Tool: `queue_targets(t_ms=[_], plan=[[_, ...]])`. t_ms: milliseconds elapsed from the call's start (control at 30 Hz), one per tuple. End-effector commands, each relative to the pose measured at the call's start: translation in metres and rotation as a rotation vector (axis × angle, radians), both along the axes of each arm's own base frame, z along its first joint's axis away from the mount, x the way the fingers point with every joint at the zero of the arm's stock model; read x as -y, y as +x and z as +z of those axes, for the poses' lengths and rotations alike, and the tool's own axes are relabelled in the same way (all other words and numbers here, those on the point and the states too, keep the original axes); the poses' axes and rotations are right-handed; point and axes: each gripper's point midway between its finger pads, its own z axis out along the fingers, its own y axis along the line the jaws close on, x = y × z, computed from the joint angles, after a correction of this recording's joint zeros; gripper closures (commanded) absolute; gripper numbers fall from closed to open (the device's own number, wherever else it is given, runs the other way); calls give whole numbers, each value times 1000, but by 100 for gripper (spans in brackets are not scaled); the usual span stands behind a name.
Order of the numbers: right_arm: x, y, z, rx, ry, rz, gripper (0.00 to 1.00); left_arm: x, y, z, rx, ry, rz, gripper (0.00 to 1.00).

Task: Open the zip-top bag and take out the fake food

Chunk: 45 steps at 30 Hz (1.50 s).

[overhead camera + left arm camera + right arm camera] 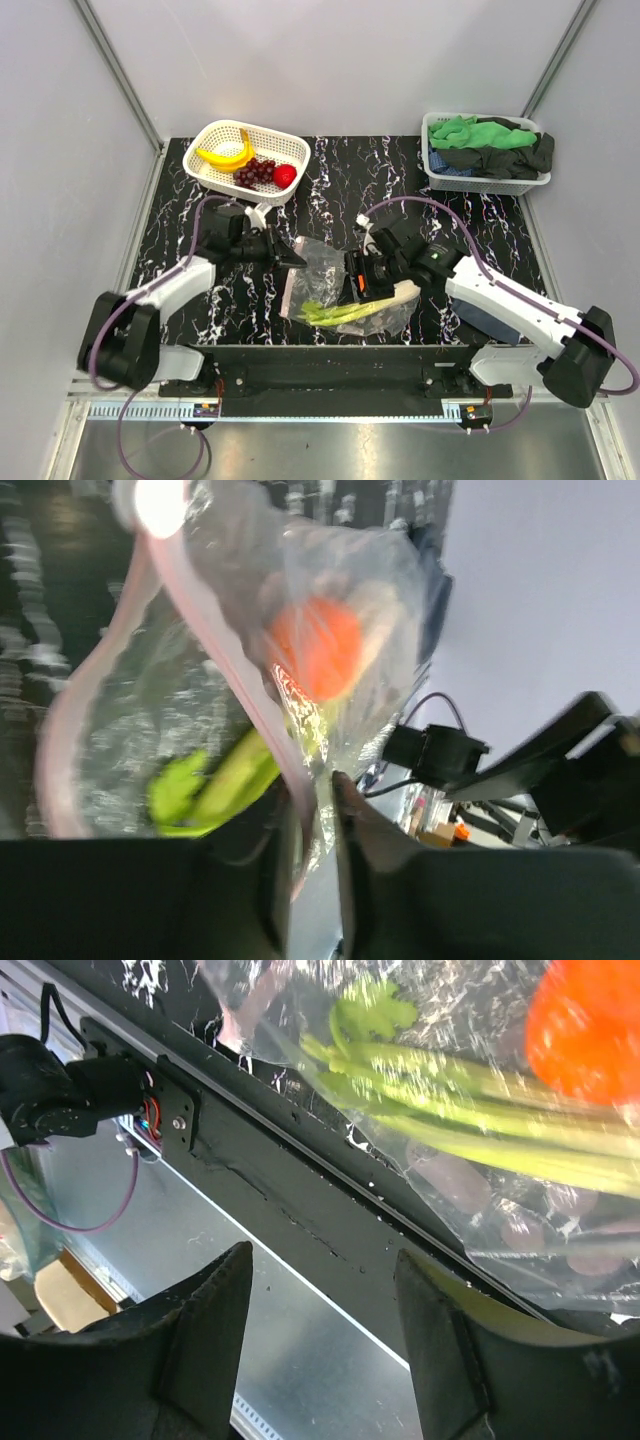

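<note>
The clear zip-top bag (325,280) lies at the table's near middle, its pinkish zip strip (228,665) curving open. Inside are pale-green stalks (345,312) and an orange piece (318,645); both also show in the right wrist view, the stalks (450,1110) and the orange piece (590,1030). My left gripper (292,258) is shut on the bag's edge by the zip strip (315,790). My right gripper (356,280) is open and empty (325,1260) just above the bag's right part. The banana (228,155), grapes (254,173) and red fruit (285,176) lie in the white basket (215,135).
A second white basket (520,183) with green and black cloths (490,140) stands at the back right. The table's front edge and black rail (290,1200) run right below the bag. Grey walls close the sides and back.
</note>
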Motion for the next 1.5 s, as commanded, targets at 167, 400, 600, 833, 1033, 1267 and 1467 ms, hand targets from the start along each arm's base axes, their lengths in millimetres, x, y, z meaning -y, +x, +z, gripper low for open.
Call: queue_targets(t_ms=[167,400,600,833,1033,1267,1467], plan=[[-24,8,51,217,132,-20,24,56,-21,94,141,-85,121,100],[-22,7,79,298,269,-103,13,102,-28,132,125,-102,209,100],[-25,5,74,316,248,-139,13,111,-24,159,61,-91,388,100],[-21,19,83,402,191,-261,14,122,-41,166,-43,-127,451,100],[-25,28,79,381,171,-346,33,120,-48,160,-113,-150,494,100],[-16,34,65,369,136,-459,67,110,-55,169,-140,-200,523,100],[-20,28,72,394,159,-388,100,96,-66,160,-6,-117,427,66]])
